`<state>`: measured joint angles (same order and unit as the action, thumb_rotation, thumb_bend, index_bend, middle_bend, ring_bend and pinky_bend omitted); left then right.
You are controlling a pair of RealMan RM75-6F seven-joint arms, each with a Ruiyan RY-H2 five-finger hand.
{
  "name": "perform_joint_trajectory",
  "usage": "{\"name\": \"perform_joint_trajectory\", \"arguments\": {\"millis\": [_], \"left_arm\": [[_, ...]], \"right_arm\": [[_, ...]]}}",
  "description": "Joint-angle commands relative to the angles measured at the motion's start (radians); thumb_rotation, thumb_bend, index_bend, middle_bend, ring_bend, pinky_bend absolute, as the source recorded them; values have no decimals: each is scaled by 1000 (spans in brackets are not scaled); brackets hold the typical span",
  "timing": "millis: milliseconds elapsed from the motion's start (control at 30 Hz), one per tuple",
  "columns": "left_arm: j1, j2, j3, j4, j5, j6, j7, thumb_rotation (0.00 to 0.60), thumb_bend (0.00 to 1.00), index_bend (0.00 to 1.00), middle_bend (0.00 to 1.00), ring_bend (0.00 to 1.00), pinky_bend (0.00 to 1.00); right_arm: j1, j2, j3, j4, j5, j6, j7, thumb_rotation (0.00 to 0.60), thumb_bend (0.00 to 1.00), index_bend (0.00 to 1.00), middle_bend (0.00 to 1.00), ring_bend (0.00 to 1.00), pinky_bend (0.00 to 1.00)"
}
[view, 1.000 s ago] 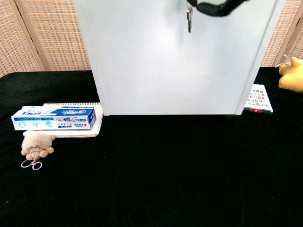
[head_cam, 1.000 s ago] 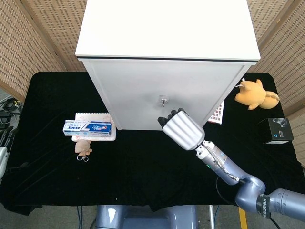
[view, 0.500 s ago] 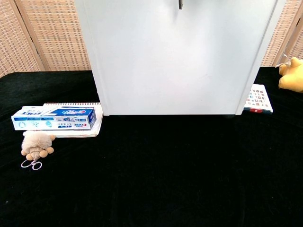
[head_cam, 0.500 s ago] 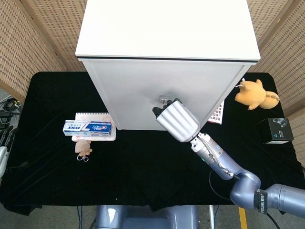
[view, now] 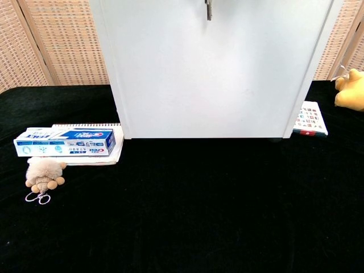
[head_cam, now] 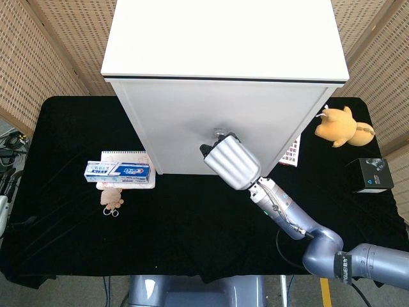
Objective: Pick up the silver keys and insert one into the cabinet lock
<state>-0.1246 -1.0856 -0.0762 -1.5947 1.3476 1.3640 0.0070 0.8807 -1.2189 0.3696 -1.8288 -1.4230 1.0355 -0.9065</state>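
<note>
Cabinet (head_cam: 223, 96), white, stands at back-centre of the black desk (head_cam: 192, 217); its front face carries the lock (head_cam: 219, 133) about mid-width, upper part of the door.

Right arm reaches in from lower right, and the right hand (head_cam: 231, 161) sits up against the door, just below and a bit right of the lock, back of hand toward the head cam. Fingers (head_cam: 206, 151) curl toward the door, so the hold itself is hidden from above. In chest view a silver key (view: 208, 9) hangs straight down at the top edge of frame, long axis vertical, right by the door face. Rest of the keys not visible.

Judgement: right hand grips the bunch, w/ one key dangling. Lock lies up and slightly left of the fingers, v. close. Can't tell if a key tip is already in the slot. Next move prob needs a key turned level and nosed into the lock.

Left hand only partly in head view, at the far left edge.
</note>
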Motion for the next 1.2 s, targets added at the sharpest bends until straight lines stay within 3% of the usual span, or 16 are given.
{"name": "perform_joint_trajectory", "arguments": {"millis": [33,1200], "left_arm": [[0,0,0,0,0,-1,0,600,0,0,0,0,0],[2,0,0,-1,1,8,4,600,0,0,0,0,0]], "right_arm": [[3,-2,-1,1,6,4,-3,600,669,714,925,837,1000],[20,27,-55,32,35,53,2,600,668,716,925,837,1000]]}}
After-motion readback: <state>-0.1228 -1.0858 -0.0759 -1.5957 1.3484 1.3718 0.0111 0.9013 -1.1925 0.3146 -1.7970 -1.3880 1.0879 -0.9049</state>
